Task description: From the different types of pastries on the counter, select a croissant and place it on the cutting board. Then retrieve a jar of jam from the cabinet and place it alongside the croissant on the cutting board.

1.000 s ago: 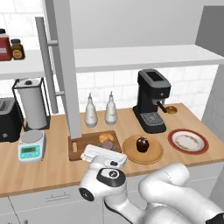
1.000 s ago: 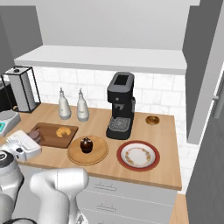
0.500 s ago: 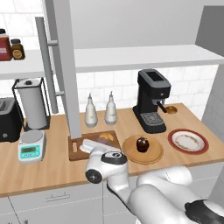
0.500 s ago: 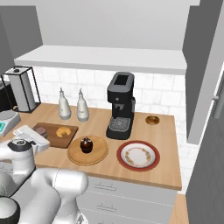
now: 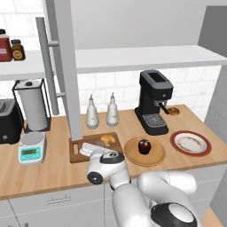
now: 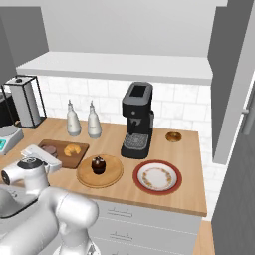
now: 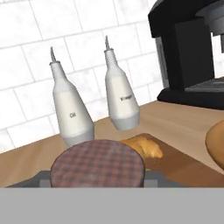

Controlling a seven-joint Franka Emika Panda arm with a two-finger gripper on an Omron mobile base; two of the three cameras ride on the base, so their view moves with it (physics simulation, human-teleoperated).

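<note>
Hand view: pincer (image 7: 97,177) pinching jar of jam (image 7: 97,168) beside croissant (image 7: 143,146).
Tabletop (image 5: 53,166): light wood; cutting board (image 5: 116,142) under croissant.
Wall: white tiles.

Coffee machine (image 5: 153,101) (black), red-rimmed plate (image 5: 190,142).
</note>
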